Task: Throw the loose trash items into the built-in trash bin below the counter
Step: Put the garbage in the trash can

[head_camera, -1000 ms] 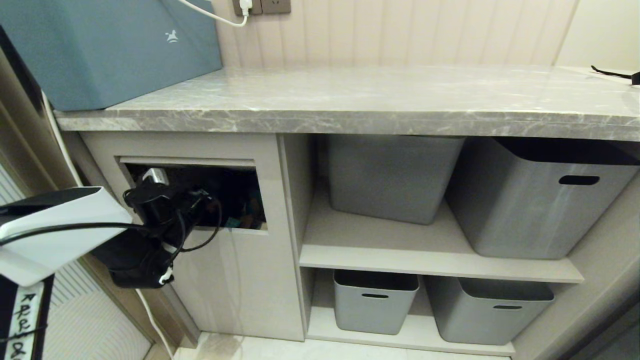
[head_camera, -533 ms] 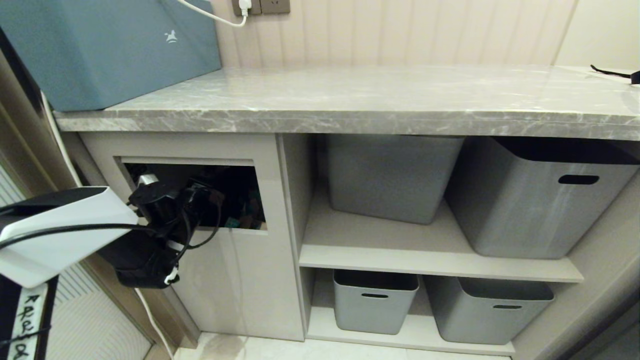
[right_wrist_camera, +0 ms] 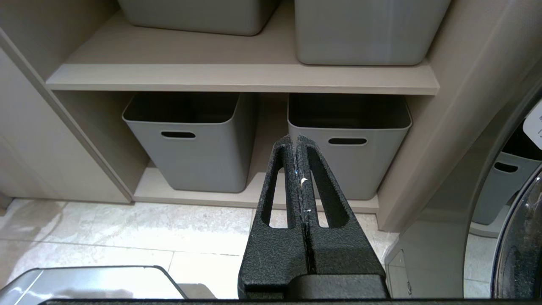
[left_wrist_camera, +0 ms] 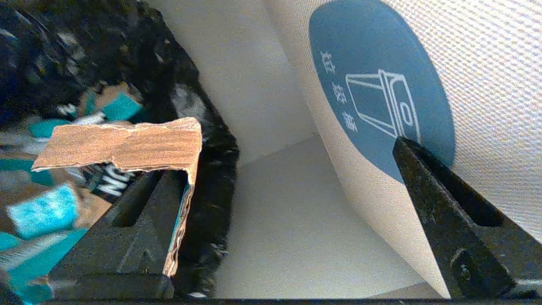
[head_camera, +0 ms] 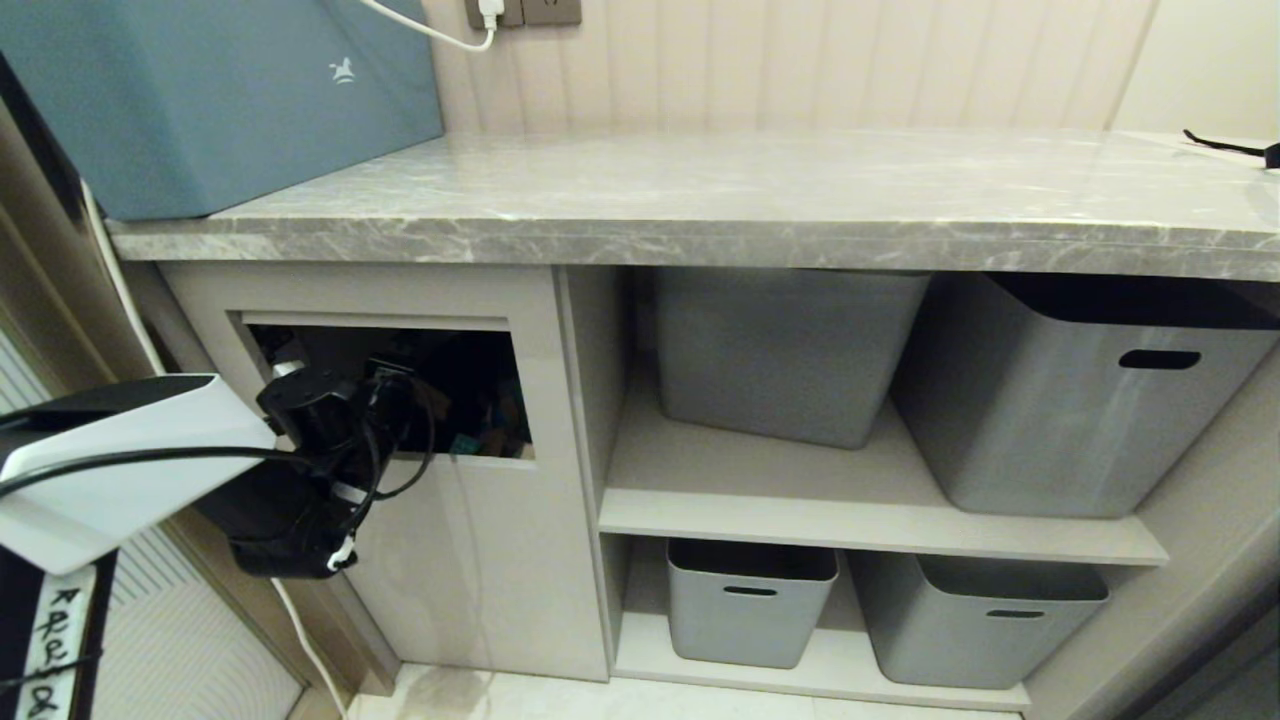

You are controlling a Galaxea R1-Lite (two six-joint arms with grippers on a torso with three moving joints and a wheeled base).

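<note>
One cardboard scrap [left_wrist_camera: 123, 146] rests against a finger of the left claw [left_wrist_camera: 271, 212], whose fingers are spread inside the built-in trash bin [head_camera: 400, 400], propping the flap [left_wrist_camera: 381, 106] inward so trash drops clear. Right claw [right_wrist_camera: 300, 169] is pressed together, parked. Surface [head_camera: 700, 190] lies above.

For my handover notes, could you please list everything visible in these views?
counter: one, grey marble, above the cabinet.
trash bin flap: one, beige with blue sticker, pushed inward.
cardboard scrap: one, tan, lying on a left finger.
trash scraps: several, turquoise and tan, inside the bin.
storage tubs: four, grey, on the shelves.
box: one, blue-teal, counter's left end.
left gripper: open, inside the bin opening.
right gripper: shut, facing the lower tubs.
</note>
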